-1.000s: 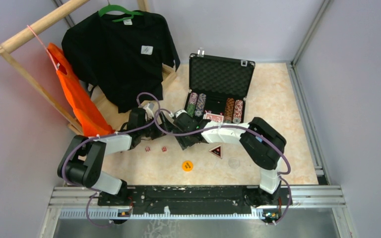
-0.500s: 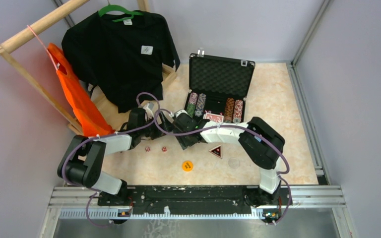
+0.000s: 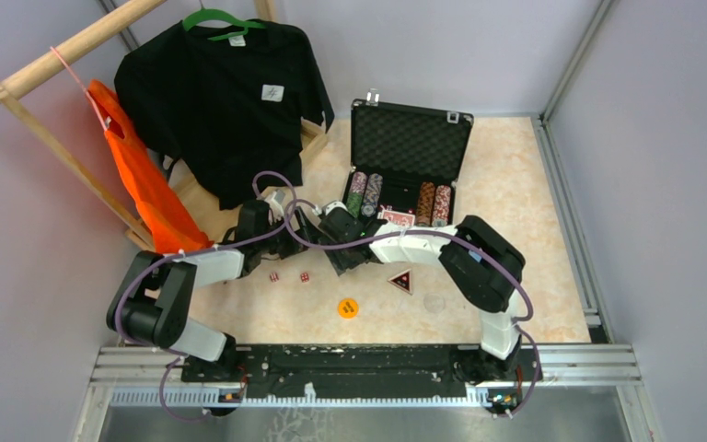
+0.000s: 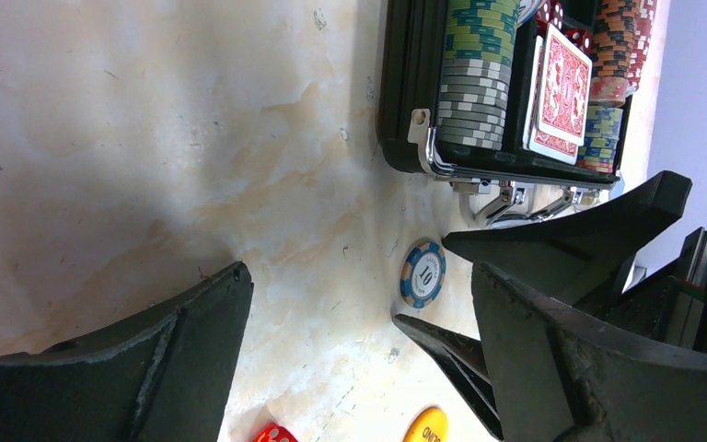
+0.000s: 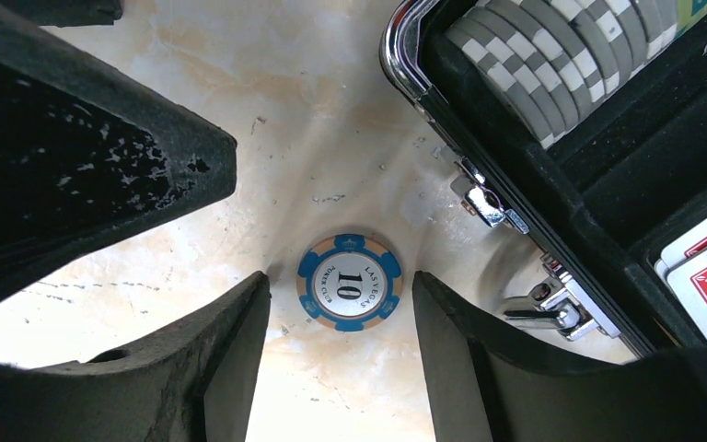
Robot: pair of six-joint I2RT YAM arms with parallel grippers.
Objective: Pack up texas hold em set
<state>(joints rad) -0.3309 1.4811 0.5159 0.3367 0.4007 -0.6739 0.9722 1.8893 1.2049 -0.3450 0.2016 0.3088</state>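
Note:
The black case (image 3: pixel 359 152) stands open at the back, foam lid up, holding striped chip stacks (image 3: pixel 365 193) and red-backed cards (image 3: pixel 398 218). A blue "10" chip (image 5: pixel 350 282) lies flat on the table just outside the case's latch side. It also shows in the left wrist view (image 4: pixel 423 273). My right gripper (image 5: pixel 339 281) is open, one finger on each side of this chip. My left gripper (image 4: pixel 359 276) is open and empty, close beside it. Both grippers meet in the top view, left (image 3: pixel 306 232) and right (image 3: pixel 336 235), hiding the chip there.
Two red dice (image 3: pixel 274 276) (image 3: pixel 304 275), a yellow round token (image 3: pixel 348 308) and a triangular token (image 3: pixel 401 281) lie on the table in front of the arms. A black T-shirt (image 3: pixel 226 101) and an orange bag (image 3: pixel 143 184) hang on a wooden rack at the left.
My right arm has eased slightly to the left. The left arm and the loose pieces have not moved.

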